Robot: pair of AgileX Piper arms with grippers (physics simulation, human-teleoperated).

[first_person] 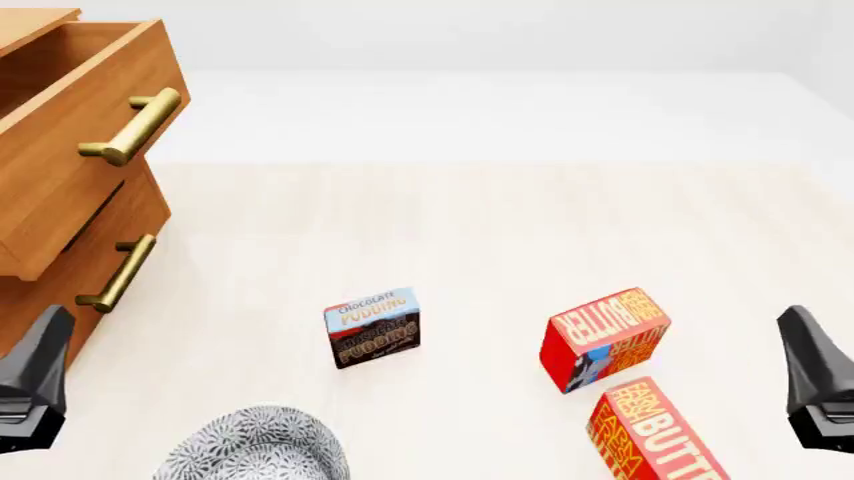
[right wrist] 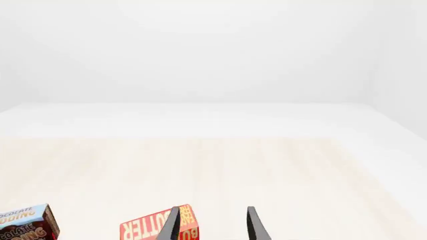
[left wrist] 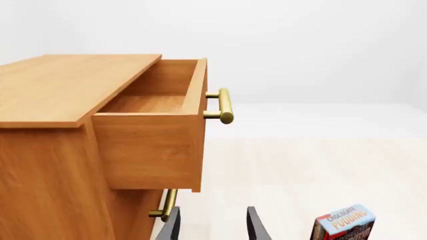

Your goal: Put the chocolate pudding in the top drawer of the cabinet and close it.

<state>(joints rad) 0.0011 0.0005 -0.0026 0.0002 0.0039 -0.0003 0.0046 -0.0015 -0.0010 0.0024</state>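
The chocolate pudding [first_person: 372,327] stands on the table near the middle, a small box with a blue top band; it also shows in the left wrist view [left wrist: 343,223] and the right wrist view [right wrist: 25,223]. The cabinet [first_person: 60,190] is at the far left, and its top drawer [first_person: 83,130] is pulled out with a bare wood interior [left wrist: 150,102]. My left gripper [left wrist: 212,225] is open and holds nothing, low at the front left, apart from the pudding. At the front right, my right gripper [right wrist: 212,225] is open too, with nothing between its fingers.
Two red-and-yellow butter boxes [first_person: 603,338] [first_person: 654,432] lie right of the pudding. A patterned grey bowl [first_person: 254,445] sits at the front edge, left of centre. The cabinet's brass handles [first_person: 131,127] [first_person: 118,272] stick out toward the table's middle.
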